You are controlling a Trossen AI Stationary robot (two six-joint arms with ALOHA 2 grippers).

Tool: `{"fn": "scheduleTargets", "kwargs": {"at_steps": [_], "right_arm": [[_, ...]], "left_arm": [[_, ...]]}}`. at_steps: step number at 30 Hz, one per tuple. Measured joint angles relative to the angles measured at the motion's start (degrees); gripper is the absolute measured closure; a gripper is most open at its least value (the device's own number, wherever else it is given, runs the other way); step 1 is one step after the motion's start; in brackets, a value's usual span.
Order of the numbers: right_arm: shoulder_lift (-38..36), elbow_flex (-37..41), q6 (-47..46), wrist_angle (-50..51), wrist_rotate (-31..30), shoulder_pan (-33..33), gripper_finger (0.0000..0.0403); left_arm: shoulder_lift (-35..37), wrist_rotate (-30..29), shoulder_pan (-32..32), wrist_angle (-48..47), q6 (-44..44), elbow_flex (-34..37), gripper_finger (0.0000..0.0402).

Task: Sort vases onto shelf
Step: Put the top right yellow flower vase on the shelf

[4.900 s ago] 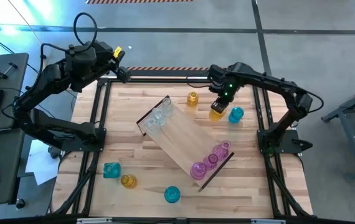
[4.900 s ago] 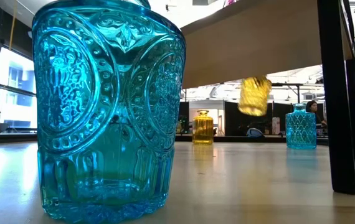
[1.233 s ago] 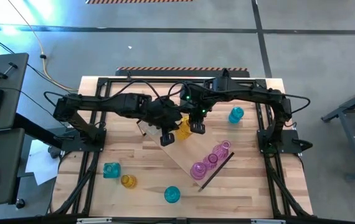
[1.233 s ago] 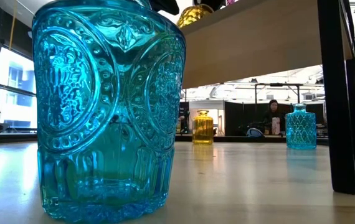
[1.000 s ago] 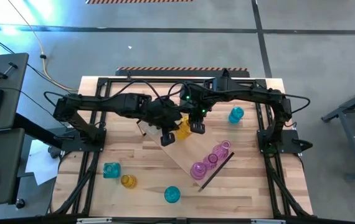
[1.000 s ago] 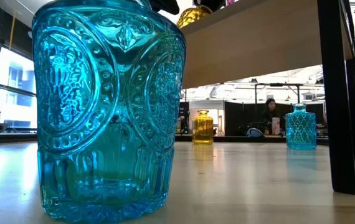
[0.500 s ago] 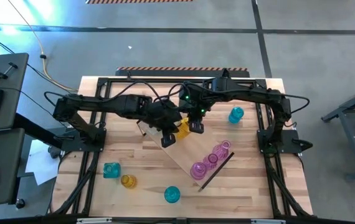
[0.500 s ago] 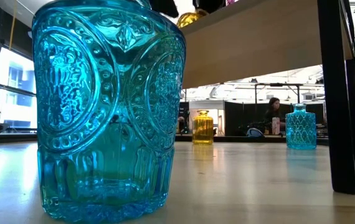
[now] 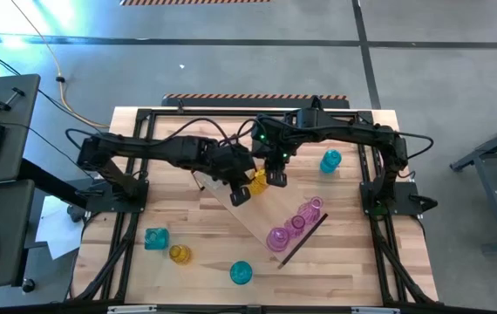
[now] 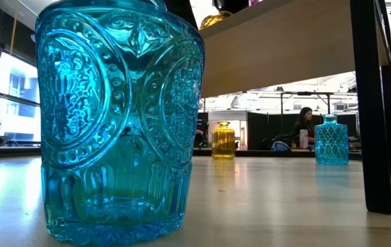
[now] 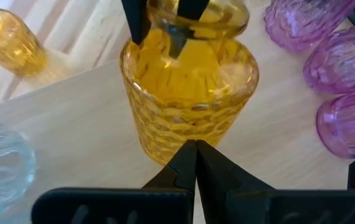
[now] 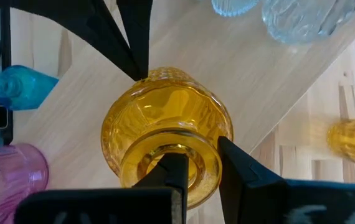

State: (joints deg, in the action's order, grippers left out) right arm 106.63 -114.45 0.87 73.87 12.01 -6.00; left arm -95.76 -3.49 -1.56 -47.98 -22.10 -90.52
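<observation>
The right gripper (image 12: 196, 165) pinches the rim of a yellow vase (image 12: 165, 146) standing mid-shelf (image 9: 257, 202) (clear vases at one end, pink at the other). The left gripper (image 11: 195, 163), fingers pressed together, touches the vase's side.

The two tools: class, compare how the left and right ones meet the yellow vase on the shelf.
The right tool grips the yellow vase at its rim, one finger inside the mouth; the left tool is shut, its tip at the vase's side. The right comes from above, the left from the side. Both are over the shelf.
</observation>
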Motion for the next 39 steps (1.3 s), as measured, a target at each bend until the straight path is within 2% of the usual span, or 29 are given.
{"fn": "scheduleTargets", "kwargs": {"at_steps": [13, 19, 29, 39], "right_arm": [[-0.13, 0.00, 0.00, 1.26, 0.14, 0.00, 0.0374], [-0.13, 0.00, 0.47, 1.21, 0.07, 0.00, 0.0355], [-0.02, -0.20, 0.72, -3.38, 2.69, 0.18, 0.0345], [0.04, -0.20, 0.92, -4.71, 3.26, 0.80, 0.0344]], "left_arm": [[-1.84, 1.56, -0.33, 1.35, -0.33, 0.00, 0.0401], [-1.86, 2.30, -0.33, 1.63, -1.47, 0.00, 0.0401], [-2.78, 3.62, -0.36, 1.92, -1.87, 0.31, 0.0401], [-2.20, 3.97, -1.48, 2.89, -6.19, 2.15, 0.0401]]}}
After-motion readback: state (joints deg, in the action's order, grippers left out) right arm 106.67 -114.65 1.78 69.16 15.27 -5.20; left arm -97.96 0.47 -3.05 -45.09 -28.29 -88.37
